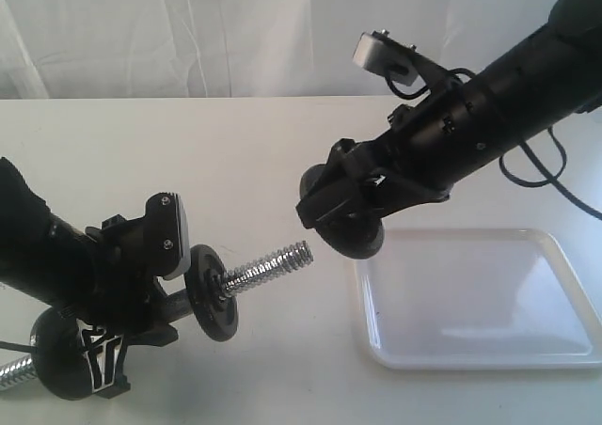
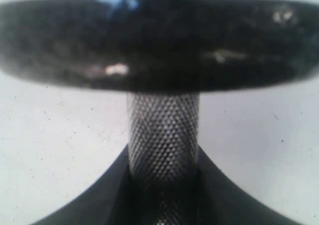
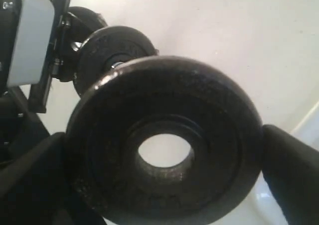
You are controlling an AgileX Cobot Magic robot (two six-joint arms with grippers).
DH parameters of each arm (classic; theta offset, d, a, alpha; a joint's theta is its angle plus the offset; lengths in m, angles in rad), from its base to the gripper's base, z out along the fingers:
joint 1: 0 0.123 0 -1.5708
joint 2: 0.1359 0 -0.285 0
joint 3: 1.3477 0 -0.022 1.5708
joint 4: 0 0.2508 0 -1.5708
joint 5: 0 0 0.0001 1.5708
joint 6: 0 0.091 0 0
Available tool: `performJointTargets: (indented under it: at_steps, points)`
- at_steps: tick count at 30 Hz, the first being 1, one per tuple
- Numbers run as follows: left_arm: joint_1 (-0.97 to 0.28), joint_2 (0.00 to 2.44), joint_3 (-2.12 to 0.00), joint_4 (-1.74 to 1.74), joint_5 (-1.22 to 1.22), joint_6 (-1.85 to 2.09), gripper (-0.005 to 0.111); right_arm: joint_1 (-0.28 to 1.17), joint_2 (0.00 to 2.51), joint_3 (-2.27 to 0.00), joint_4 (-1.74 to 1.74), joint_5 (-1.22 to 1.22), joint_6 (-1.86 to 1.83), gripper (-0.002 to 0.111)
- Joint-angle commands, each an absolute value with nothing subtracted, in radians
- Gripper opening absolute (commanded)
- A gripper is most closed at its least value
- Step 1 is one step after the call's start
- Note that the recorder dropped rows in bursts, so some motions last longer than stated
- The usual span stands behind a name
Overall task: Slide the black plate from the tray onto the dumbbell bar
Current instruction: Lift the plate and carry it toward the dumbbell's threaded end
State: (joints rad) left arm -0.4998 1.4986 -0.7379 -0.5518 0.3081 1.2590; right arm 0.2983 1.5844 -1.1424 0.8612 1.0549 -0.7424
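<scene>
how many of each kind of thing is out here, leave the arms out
bar: 1
tray: 1
black plate: 3, one held in the air, one near the bar's free end, one at its far end
total: 5

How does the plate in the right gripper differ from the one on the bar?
The black plate is clamped in the right gripper; the mounted plate sits on the dumbbell bar. The black plate's hole is empty; the mounted plate's holds the bar. Both are round, black.
</scene>
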Motion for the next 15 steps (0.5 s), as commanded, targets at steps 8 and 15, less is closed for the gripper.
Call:
performJointTargets:
  at_steps: [8, 15]
  points:
    - [-0.503, 1.455, -0.759, -0.628, 0.280, 1.260, 0.000, 0.290, 1.711, -1.126, 1.036, 1.147, -0.789, 0.000]
    - [-0.503, 1.455, -0.759, -0.628, 0.280, 1.260, 0.000, 0.290, 1.735, -1.126, 1.066, 1.147, -0.789, 0.000]
